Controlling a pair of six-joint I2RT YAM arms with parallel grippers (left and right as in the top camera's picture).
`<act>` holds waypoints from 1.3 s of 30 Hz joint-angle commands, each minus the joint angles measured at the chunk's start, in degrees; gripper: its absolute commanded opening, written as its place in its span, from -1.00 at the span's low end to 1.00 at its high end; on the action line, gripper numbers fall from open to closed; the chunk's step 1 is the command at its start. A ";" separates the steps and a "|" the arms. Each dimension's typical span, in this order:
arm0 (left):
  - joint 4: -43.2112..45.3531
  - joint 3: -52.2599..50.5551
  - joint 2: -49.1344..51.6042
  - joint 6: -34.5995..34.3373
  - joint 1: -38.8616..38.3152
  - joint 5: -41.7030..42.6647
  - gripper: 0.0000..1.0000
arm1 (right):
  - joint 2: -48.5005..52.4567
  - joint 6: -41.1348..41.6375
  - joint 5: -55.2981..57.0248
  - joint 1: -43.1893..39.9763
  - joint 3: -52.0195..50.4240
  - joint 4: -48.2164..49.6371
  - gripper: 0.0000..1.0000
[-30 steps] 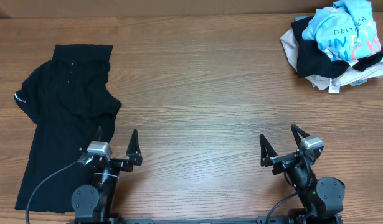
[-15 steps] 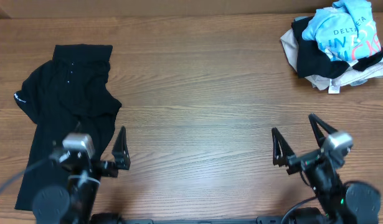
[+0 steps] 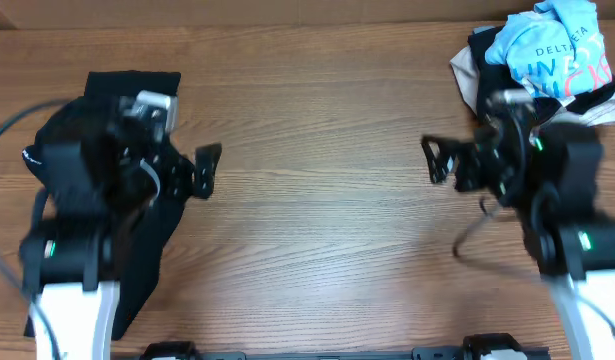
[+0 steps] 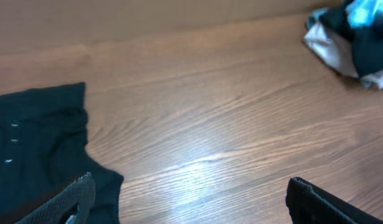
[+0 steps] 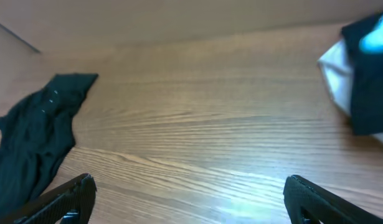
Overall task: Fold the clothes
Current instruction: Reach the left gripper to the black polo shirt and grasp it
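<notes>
Left end effector point(image 3: 202, 172) and right end effector point(image 3: 435, 163) gape empty; I'd pinch the upper-left black polo shirt point(image 3: 127, 95) by its edges.

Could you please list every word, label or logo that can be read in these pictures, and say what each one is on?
"DELTA": printed on the light-blue tee, far right of the table.
Larger teal and red lettering under it: crumpled, unreadable.
Small white logo on the black polo shirt: too small to read.
</notes>
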 commanded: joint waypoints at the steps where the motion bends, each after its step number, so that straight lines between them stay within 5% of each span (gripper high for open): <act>1: 1.99 1.20 6.73 2.91 0.46 1.75 1.00 | 8.50 0.24 -7.39 0.33 1.31 2.89 1.00; 8: 6.78 1.20 19.41 -6.73 5.73 -15.72 0.99 | 23.41 0.26 -18.14 0.35 1.31 5.95 0.98; 10: 7.98 1.20 22.58 -7.85 8.57 -17.70 0.99 | 26.73 0.26 -19.32 0.61 1.31 6.99 0.82; 19: 10.45 1.20 35.89 -8.81 19.96 -17.25 0.93 | 34.25 0.24 -18.67 4.46 1.29 10.16 0.63; 24: 10.80 1.20 40.76 -4.44 21.16 -17.29 0.65 | 34.95 0.26 -17.88 5.53 1.29 11.21 0.61; 30: 11.80 1.20 45.66 -4.35 20.94 -17.31 0.10 | 34.95 0.24 -17.33 5.53 1.29 11.21 0.56; 39: 14.27 1.20 50.05 -4.33 20.94 -18.10 0.17 | 34.95 0.24 -17.33 5.53 1.29 11.17 0.57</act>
